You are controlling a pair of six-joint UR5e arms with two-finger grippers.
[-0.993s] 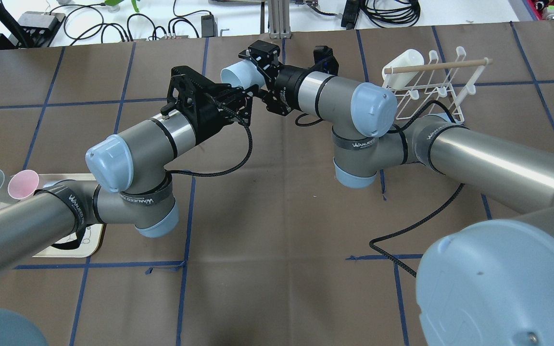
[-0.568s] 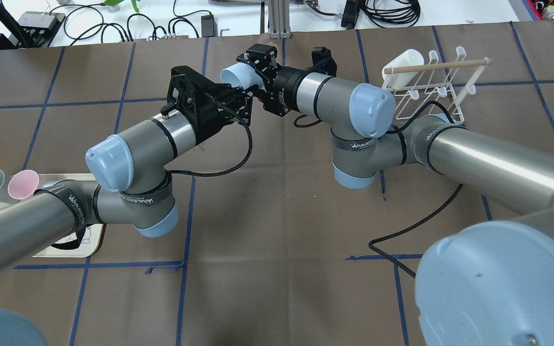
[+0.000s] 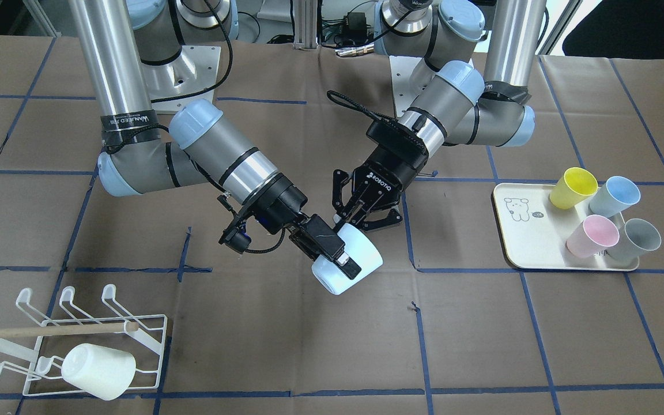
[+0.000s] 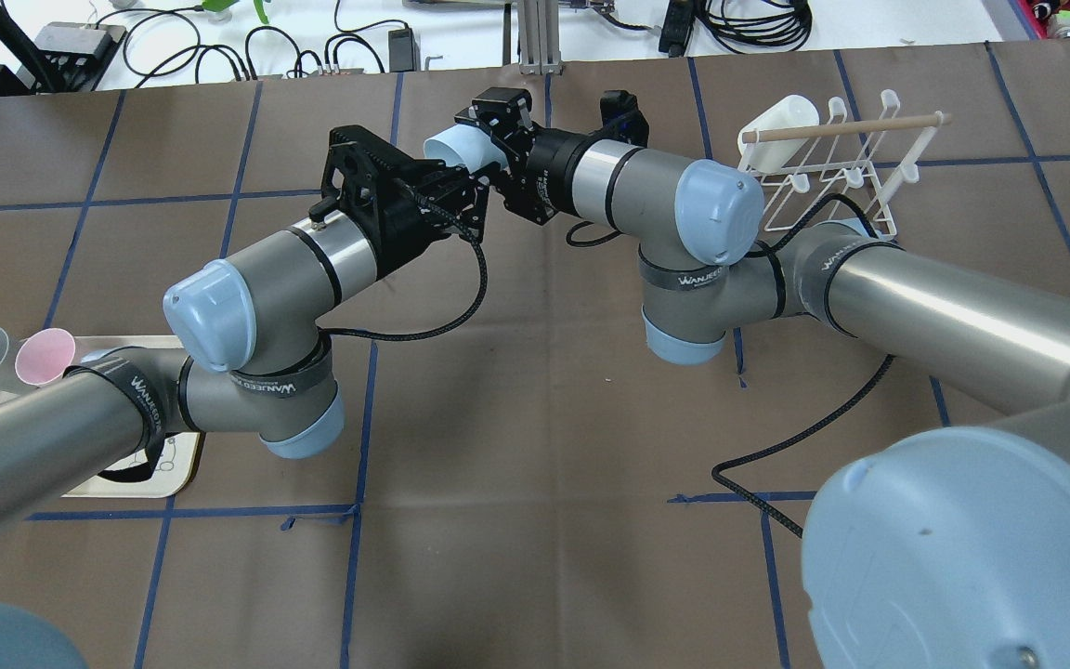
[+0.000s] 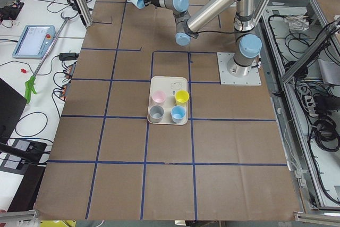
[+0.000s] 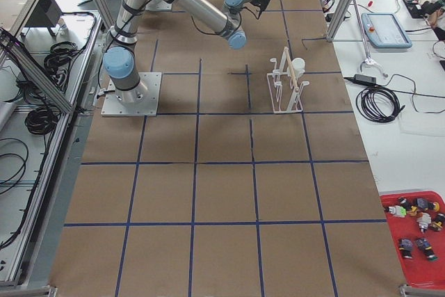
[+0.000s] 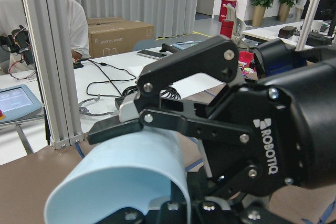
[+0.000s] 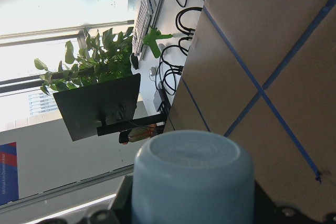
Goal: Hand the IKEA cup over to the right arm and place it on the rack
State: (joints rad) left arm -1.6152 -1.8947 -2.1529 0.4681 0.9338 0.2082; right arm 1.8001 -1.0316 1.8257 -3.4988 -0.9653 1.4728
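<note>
A pale-blue IKEA cup (image 3: 361,259) hangs above the middle of the table, between both grippers. My left gripper (image 3: 362,223) comes in from the tray side with its fingers closed on the cup's end. My right gripper (image 3: 338,259) is shut on the cup, one black finger (image 3: 332,245) lying across its side and the other hidden behind it. In the left wrist view the right finger pad (image 7: 113,129) rests on the cup (image 7: 126,182). The right wrist view shows the cup's closed base (image 8: 191,153). The white wire rack (image 4: 832,177) stands at the far right.
A white cup (image 3: 98,369) hangs on the rack (image 3: 49,340) under its wooden dowel (image 3: 49,331). The cream tray (image 3: 525,242) on my left side holds yellow, blue, pink and grey cups. Black cables loop from both wrists.
My right gripper has moved slightly to the left, and the cup has shifted a little the same way. The left arm has barely moved.
</note>
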